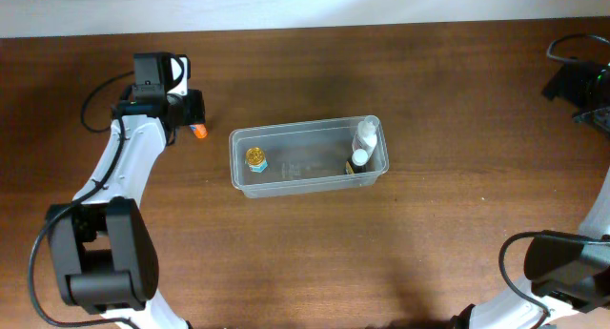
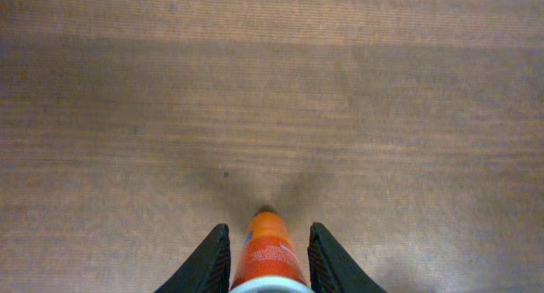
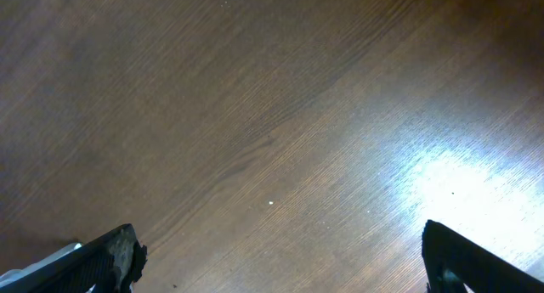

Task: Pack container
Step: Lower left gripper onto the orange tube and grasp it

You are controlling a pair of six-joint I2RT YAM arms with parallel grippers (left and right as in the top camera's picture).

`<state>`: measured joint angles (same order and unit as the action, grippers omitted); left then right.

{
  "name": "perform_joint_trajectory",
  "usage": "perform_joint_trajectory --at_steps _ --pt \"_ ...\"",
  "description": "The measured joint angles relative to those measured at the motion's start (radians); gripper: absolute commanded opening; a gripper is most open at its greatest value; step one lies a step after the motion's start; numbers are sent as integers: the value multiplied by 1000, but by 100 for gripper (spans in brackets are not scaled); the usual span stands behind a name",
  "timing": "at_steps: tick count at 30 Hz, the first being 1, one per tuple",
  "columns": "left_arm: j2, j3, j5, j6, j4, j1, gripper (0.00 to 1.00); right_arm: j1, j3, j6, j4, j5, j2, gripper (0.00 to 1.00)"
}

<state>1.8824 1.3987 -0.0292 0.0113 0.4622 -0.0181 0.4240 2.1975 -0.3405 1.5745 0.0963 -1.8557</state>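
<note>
Your left gripper (image 2: 268, 235) pinches a smooth, rounded orange item (image 2: 269, 257); the frame edge cuts off its near end. Your right gripper (image 3: 279, 242) is spread wide above the wood-grain table (image 3: 255, 115). Farther off, mid-table, the container (image 1: 295, 131), clear plastic with rounded corners, holds a small gold-topped item (image 1: 255, 158) and white-topped bottles (image 1: 366, 134), too small to make out.

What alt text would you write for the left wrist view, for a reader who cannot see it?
The left gripper holds an orange bottle between its two black fingers at the bottom edge, the bottle's tapered tip pointing away. Brown wooden table fills the rest of the view.
</note>
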Motion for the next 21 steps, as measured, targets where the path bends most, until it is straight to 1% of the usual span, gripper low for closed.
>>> perform_joint_trajectory --at_steps 5,12,18,21 --pt "-44 0 0 0 67 0 24 0 0 0 0 0 0 98" --pt "-256 1 3 0 161 23 24 0 0 0 0 0 0 98" --pt "-425 6 3 0 262 111 24 0 0 0 0 0 0 98" --pt "-480 6 3 0 317 188 24 0 0 0 0 0 0 98"
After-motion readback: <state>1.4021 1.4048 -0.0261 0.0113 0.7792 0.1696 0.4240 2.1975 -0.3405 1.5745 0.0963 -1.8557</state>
